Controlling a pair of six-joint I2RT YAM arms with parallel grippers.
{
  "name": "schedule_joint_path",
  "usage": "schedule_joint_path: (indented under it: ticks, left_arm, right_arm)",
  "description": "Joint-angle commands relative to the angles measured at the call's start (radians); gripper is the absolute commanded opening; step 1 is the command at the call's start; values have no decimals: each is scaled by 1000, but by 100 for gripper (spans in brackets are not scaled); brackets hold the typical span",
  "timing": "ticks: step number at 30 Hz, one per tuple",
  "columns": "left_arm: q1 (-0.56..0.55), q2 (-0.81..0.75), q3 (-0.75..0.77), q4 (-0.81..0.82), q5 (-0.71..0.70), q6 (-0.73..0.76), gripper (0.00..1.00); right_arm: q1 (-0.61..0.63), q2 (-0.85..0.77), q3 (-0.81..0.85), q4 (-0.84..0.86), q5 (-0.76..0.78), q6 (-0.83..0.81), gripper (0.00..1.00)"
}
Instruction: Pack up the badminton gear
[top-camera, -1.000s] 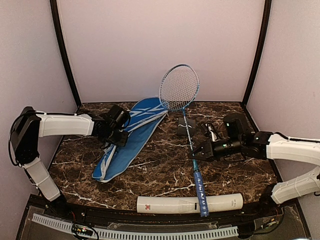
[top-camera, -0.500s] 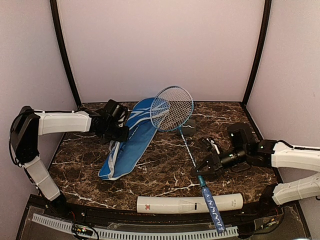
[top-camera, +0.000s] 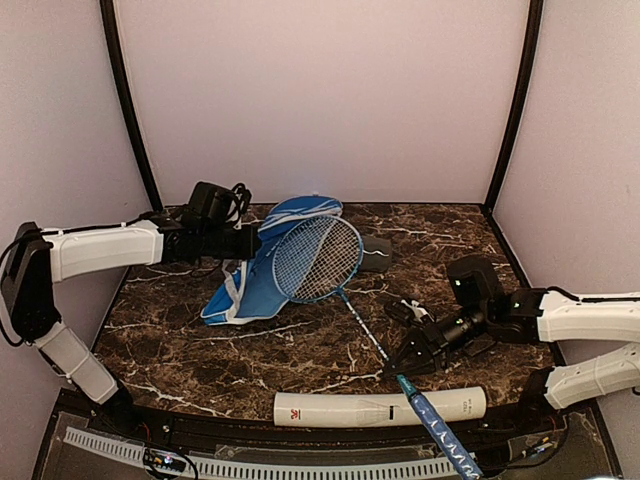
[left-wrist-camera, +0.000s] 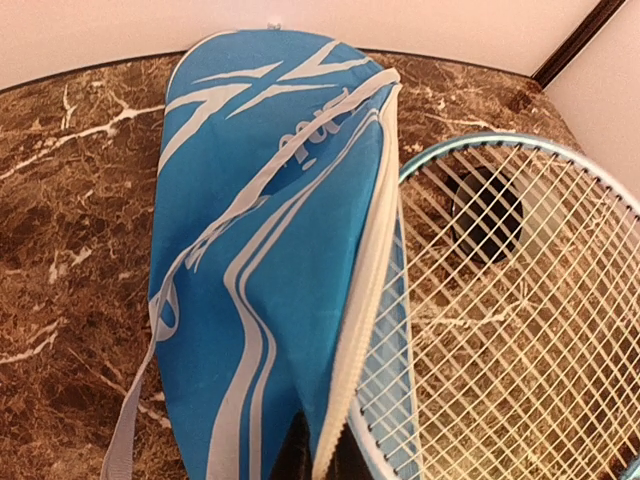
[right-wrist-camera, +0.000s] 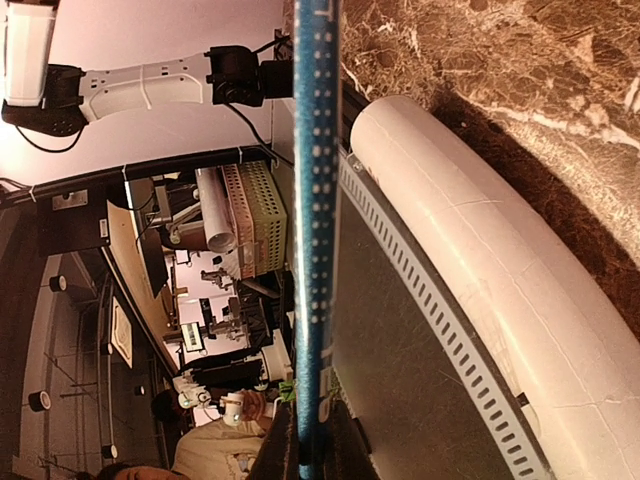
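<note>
Now racket (top-camera: 318, 258) has swung to bag (top-camera: 290, 215) mouth; right claw (top-camera: 412, 352) grasping racket, left claw (top-camera: 243, 243) pinching bag, insertion next.

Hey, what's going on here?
Badminton gear is being packed. The left claw holds the blue bag by its open edge; the right claw grips a racket by its shaft, head at the bag's opening. A white tube lies along the near edge, under the racket's handle.
</note>
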Motion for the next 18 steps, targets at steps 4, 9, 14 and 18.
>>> schedule_joint_path:
  ticks: [4, 9, 14, 18]
  left_arm:
    - [15, -51, -46, 240, -1, 22, 0]
    - [15, -74, -112, 320, 48, 69, 0]
    - [15, -101, -175, 389, 72, 112, 0]
    - [14, -113, -212, 456, 124, 108, 0]
  right_arm:
    - [24, 0, -23, 241, -51, 132, 0]
    - [26, 8, -36, 362, -52, 132, 0]
    - [26, 28, -26, 401, -52, 132, 0]
    - [27, 73, -48, 521, -62, 166, 0]
